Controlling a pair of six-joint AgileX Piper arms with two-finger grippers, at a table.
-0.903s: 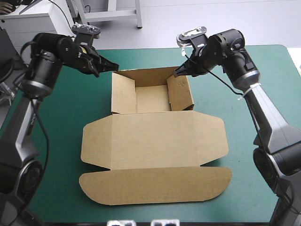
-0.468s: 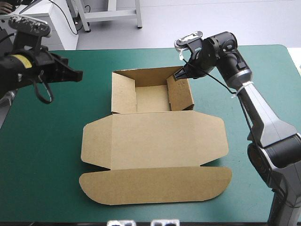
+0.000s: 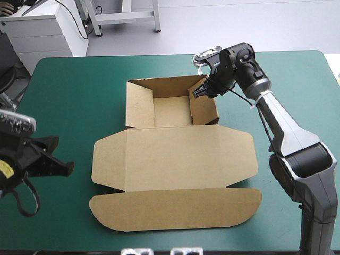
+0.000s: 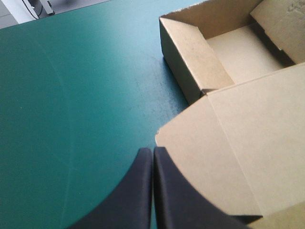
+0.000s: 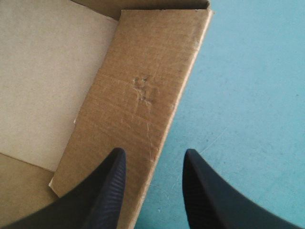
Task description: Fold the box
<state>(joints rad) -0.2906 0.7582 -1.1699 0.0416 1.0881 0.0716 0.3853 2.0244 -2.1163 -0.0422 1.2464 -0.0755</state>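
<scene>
Right wrist view shows me right gripper [image 5: 155, 153] spread over box [image 5: 143, 95] wall; overhead can't. Left gripper [image 3: 69, 169], lower left overhead, pressed together.

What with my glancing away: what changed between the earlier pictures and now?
The left gripper, shut and empty, withdrew from the far left corner of the box to the near left side of the table. The right gripper shifted slightly, open astride the right wall. The box stayed put.

Overhead and close wrist views sharing box [image 3: 175, 154]
</scene>
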